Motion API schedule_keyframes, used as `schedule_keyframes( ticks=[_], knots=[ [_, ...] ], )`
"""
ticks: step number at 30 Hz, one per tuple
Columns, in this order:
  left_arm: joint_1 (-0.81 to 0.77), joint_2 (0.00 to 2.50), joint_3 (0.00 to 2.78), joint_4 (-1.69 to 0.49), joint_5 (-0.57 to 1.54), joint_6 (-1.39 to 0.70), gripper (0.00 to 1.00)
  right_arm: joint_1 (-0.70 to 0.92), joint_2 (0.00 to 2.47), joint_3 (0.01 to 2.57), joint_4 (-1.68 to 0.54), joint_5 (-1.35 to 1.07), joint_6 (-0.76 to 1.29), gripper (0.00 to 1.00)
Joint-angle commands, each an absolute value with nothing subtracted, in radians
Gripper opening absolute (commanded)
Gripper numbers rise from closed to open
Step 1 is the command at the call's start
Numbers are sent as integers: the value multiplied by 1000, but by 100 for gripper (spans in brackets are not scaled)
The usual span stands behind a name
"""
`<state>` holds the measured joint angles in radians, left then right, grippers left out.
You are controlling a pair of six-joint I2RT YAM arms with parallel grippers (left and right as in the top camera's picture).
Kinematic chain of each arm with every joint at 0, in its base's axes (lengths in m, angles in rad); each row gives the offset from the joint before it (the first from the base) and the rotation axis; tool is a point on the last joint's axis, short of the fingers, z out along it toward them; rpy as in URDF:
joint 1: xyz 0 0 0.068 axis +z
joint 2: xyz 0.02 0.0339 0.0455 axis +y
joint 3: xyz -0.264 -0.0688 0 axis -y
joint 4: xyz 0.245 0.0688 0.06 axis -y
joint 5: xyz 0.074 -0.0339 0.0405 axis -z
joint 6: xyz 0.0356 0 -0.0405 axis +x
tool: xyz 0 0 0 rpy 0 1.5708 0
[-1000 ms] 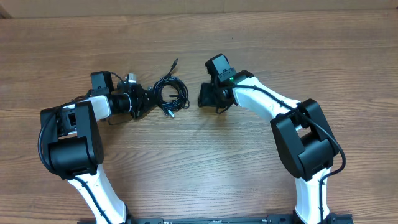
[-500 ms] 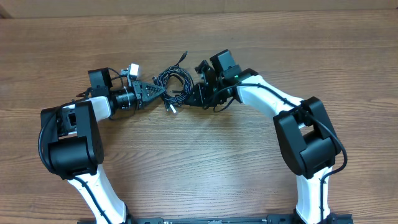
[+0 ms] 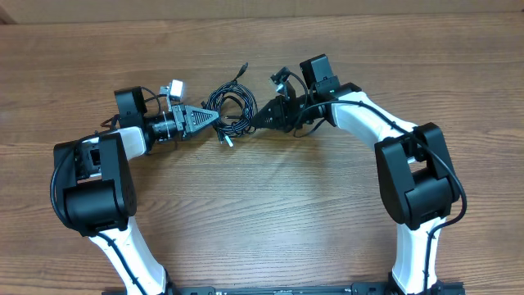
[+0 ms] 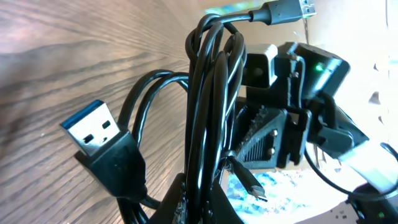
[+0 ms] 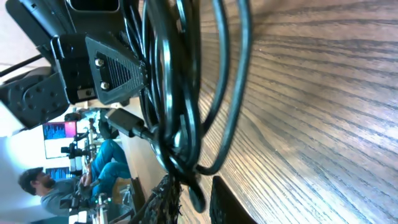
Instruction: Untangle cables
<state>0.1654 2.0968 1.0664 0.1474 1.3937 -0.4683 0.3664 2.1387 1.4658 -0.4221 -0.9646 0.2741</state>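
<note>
While left gripper clamps the cables, right gripper straddles them — grip unclear.

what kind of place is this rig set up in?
Probably a robotics lab or office: wood-grain table, tangled cables, a seated person at lit monitors in the right wrist view.

My overhead camera looks straight down on the surface, while both wrist cameras face the same cables closely from opposite sides.

Top edge crops the cables in the right wrist view — upper loops unseen there.
</note>
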Motion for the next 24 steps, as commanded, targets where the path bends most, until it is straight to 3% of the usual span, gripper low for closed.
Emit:
schedule_keyframes(
  ticks=[1,15,24],
  knots=[
    [164,2101,1063,174,1491,-476,4,371,2154,1459,-437,-997,207,17],
    [164,2101,1063,200,1520,-498,4,385,2154,1452,-465,-995,199,16],
    [163,2101,1063,199,1519,-498,4,405,2154,1450,-465,-866,243,12]
  ],
)
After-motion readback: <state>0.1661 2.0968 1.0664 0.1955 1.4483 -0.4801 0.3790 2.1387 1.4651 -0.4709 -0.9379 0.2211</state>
